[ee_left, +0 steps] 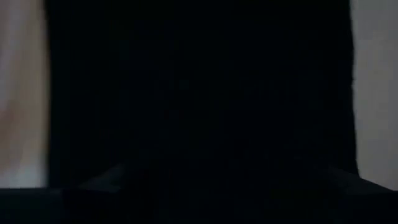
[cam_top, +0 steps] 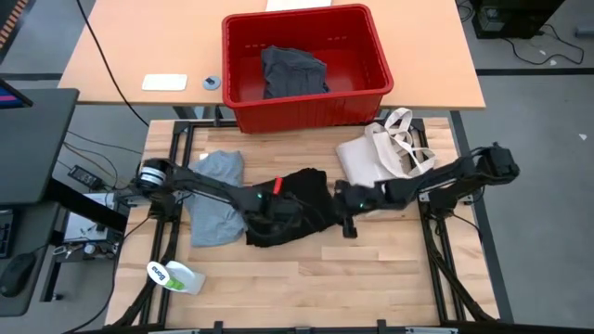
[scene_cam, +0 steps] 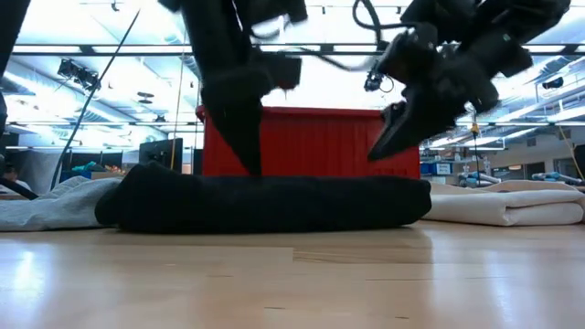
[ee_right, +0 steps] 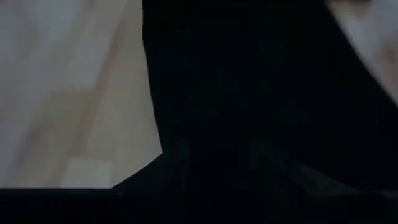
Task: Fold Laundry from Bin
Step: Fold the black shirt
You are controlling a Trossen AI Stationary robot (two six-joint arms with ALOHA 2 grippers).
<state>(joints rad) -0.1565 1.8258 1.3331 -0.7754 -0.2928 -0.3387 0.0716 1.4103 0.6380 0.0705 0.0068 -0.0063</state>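
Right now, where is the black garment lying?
In the high view the black garment lies mid-table, between the grey T-shirt on the left and the cream tote bag on the right, in front of the red bin.

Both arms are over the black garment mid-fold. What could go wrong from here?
1. The left claw is open just above the black garment; lowering it might snag cloth and undo the fold.
2. The right claw hangs just above the garment's end, beside the cream tote bag. A sideways sweep may drag the bag.
3. The grey T-shirt lies against the black garment under the left arm, so a pull could bunch both together.
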